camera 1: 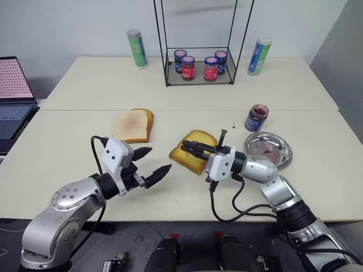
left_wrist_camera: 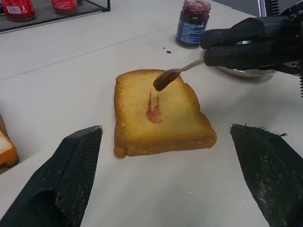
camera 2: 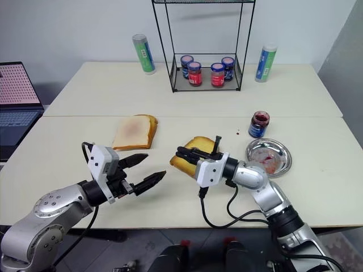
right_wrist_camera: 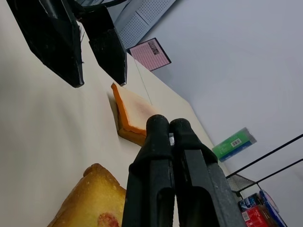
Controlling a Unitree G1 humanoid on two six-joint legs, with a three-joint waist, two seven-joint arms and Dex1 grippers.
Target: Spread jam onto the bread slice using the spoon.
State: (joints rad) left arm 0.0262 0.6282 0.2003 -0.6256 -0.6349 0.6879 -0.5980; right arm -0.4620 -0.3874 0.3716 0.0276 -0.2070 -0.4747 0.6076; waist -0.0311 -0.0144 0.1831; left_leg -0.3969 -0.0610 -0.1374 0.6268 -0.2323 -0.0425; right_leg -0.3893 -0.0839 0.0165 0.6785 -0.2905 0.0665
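Golden square bread slice (left_wrist_camera: 161, 113) smeared red, slim metal spoon (left_wrist_camera: 177, 74) above

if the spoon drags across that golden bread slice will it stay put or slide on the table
The bread slice lies flat on the smooth table with nothing bracing it, so it probably slides or turns under a sideways drag. It looks thick and airy, so likely light, denting rather than resisting. The open left hand sits nearby but apart from it, offering no hold.
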